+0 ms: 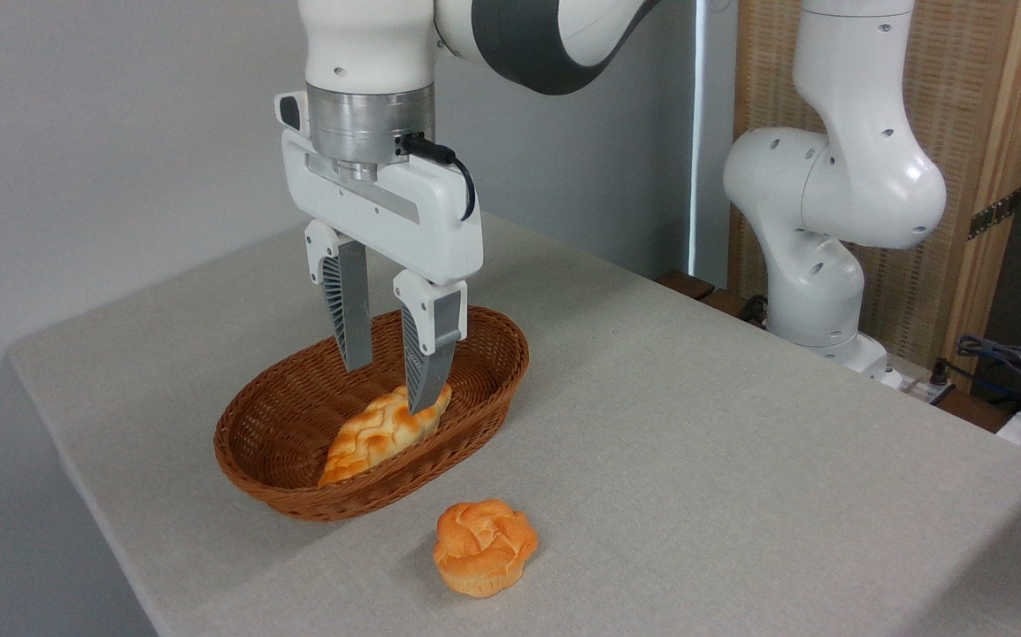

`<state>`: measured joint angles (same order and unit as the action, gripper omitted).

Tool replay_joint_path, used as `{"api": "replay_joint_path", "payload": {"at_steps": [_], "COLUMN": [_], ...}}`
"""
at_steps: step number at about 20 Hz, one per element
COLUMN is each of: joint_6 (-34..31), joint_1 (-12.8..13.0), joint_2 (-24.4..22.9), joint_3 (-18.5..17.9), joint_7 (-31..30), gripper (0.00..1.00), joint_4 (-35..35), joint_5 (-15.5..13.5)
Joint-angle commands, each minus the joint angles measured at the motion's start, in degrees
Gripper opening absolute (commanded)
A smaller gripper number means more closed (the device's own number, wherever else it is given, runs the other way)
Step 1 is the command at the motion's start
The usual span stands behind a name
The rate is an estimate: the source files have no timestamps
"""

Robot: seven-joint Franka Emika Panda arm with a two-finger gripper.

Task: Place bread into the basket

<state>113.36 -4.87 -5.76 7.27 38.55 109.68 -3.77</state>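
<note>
On the grey tablecloth just before the oval reddish-brown wicker basket (298,416) sits the small round orange-golden bun (485,546), likely light and squashy. Best pinched gently across its fluted sides; the white 2-finger gripper (388,376) hangs empty, parted, above the basket.

One fixed camera looks down across the table (740,460) from nearby.

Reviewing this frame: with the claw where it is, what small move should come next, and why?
Probably lift and shift the open claw toward the bun. It hangs empty over the basket, where the braided loaf already lies, while the bun sits on the table in front of the basket.
</note>
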Motion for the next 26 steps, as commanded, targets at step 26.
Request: {"api": "replay_joint_path", "payload": {"at_steps": [26], "joint_6": [-0.94], "joint_1": [0.12], "joint_2": [-0.22], "joint_3": [-5.51], "joint_7": [-0.32], "gripper": [1.0], "joint_4": [0.53], "joint_5": [0.43]}}
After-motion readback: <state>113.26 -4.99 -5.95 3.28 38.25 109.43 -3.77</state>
